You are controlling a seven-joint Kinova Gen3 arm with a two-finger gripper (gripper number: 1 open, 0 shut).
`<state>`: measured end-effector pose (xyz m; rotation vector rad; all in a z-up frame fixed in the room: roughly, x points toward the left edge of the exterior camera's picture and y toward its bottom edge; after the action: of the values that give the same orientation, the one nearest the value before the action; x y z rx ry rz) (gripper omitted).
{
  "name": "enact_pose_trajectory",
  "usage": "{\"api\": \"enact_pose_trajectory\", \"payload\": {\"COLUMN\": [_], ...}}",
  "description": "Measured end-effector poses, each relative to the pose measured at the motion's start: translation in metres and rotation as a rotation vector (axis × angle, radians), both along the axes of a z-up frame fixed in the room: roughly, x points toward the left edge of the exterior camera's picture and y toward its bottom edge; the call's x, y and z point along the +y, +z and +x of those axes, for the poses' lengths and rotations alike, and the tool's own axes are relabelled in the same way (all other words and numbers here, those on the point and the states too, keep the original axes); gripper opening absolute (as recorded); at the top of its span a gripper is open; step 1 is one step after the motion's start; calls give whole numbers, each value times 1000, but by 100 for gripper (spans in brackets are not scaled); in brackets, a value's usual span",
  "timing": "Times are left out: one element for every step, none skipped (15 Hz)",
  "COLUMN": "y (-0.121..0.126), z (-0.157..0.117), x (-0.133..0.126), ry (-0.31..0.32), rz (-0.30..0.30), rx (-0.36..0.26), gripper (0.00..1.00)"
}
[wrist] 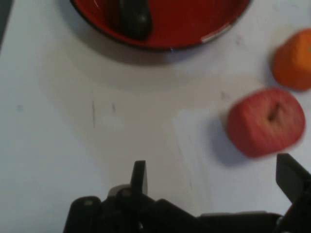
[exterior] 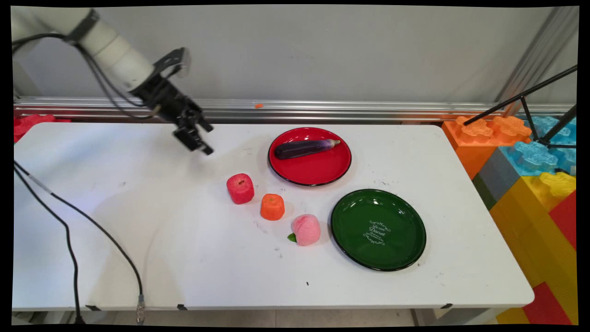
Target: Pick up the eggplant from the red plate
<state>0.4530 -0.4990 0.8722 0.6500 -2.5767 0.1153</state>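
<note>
My black gripper (exterior: pixel 204 138) hangs open above the table's back left part, holding nothing. In the hand view the gripper (wrist: pixel 214 174) has its two fingers spread wide over bare table. Nearest to it is a red apple (exterior: pixel 240 188) (wrist: pixel 266 121), lying on the table to the gripper's front right. Beyond the apple sits an orange fruit (exterior: pixel 272 206) (wrist: pixel 293 60), then a pink peach (exterior: pixel 306 229). A red plate (exterior: pixel 318 173) (wrist: pixel 194 29) holds a dark purple eggplant (exterior: pixel 305 148) (wrist: pixel 133 17).
A green plate (exterior: pixel 405 235) lies empty at the front right. Black cables (exterior: pixel 69 221) trail over the table's left side. Large coloured toy blocks (exterior: pixel 530 170) stand off the right end, with a black tripod leg (exterior: pixel 521 99) above them.
</note>
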Motion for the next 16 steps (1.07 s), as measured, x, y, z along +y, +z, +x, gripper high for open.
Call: {"api": "enact_pose_trajectory", "payload": {"y": [-1, -3, -5, -8, -11, -13, -18, -22, -26, -31, -35, -40, -46, -52, -57, -63], "z": [-9, -16, -27, -34, -45, -52, -64, -71, -80, -90, -97, -107, -117, -128, -136, -144], "x": [-5, -9, -15, -19, -26, -30, -39, -44, -51, -59, -63, -70, -77, -84, -89, -95], "ry": [2, 3, 4, 5, 6, 8, 12, 17, 25, 33, 38, 43, 49, 51, 54, 58], "rz": [-12, -22, -35, -45, -60, -70, -86, -94, -104, -111, -115, -121, -127, -132, -136, -139], "rx": [0, 0, -1, -2, -3, -5, -7, -7, -7, -5, -3, 2, 6, 8, 7, 4], "gripper": [100, 100, 100, 100, 100, 100, 100, 100, 100, 100, 100, 100, 100, 100, 100, 100]}}
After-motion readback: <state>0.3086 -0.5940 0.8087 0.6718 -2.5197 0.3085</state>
